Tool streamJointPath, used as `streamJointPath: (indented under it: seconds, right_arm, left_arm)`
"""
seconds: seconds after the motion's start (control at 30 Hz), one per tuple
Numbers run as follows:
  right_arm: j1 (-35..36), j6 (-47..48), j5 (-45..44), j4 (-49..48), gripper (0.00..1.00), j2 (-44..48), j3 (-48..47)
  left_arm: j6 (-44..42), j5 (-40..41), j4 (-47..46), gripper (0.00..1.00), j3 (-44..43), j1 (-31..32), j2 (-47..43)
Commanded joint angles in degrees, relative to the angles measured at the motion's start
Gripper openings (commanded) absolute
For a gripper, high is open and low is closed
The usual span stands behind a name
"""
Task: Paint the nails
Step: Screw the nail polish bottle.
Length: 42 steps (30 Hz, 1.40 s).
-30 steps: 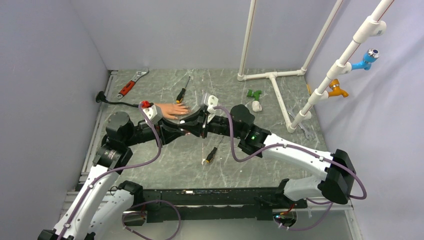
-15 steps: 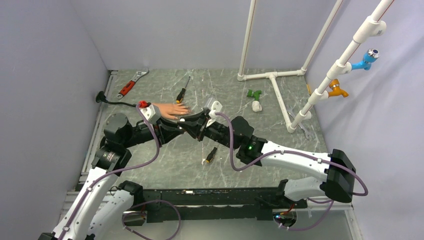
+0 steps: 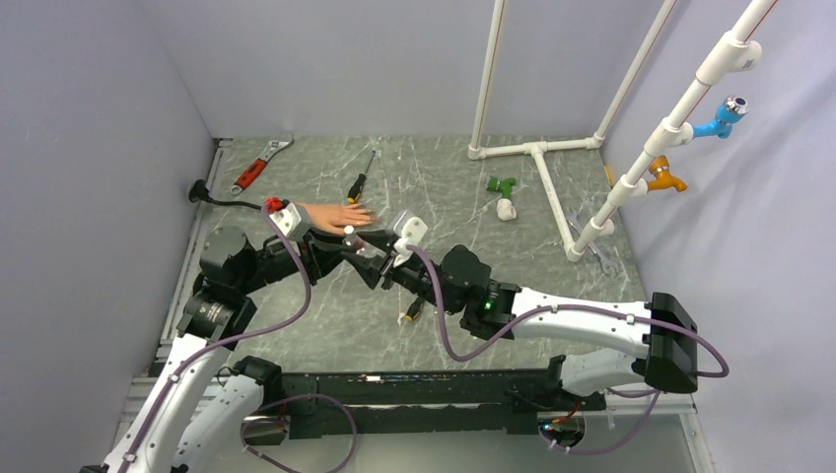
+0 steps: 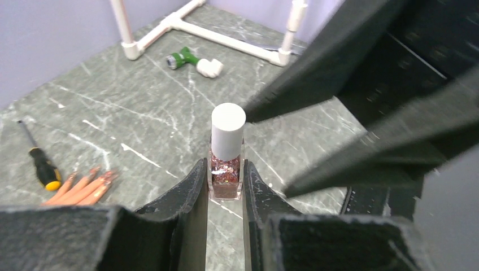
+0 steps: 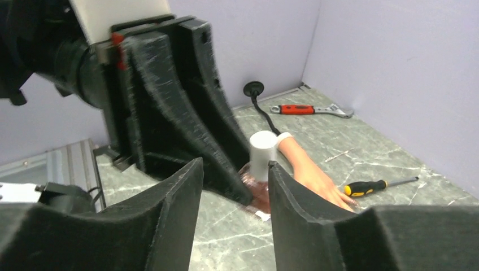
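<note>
A flesh-coloured mannequin hand [image 3: 335,216] with a white cuff lies flat on the grey marbled table [image 3: 325,325]. Its fingers [image 4: 82,186] point right, and the nails at their tips are too small to make out. My left gripper [image 4: 226,169] is shut on a small polish bottle [image 4: 227,161] of red glitter with a white cap [image 4: 228,130], held upright just in front of the hand. My right gripper [image 5: 236,166] faces it from the right, open, with nothing between its fingers. The cap [image 5: 262,153] stands just beyond the right fingertip.
A red-handled wrench [image 3: 258,166] and a screwdriver [image 3: 359,180] lie at the back left. Another screwdriver [image 3: 414,305] lies under the right arm. A green and white fitting [image 3: 503,187] and a white pipe frame [image 3: 537,158] are at the back right. A black cable [image 3: 232,202] runs behind the cuff.
Both grippers have barely moved, the bottle still in the left one. The right jaws have parted and stand off the cap.
</note>
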<state>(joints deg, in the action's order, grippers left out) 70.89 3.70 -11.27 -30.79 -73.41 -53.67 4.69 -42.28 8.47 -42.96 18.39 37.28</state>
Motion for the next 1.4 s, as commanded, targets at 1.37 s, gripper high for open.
streamJointPath:
  seconds: [1.37]
  right_arm:
    - [-21.4, -6.63, 60.9, 14.67, 0.55, 2.71, -8.91]
  left_arm:
    - [-3.39, -21.5, -3.22, 0.0, -2.3, 2.61, 5.17]
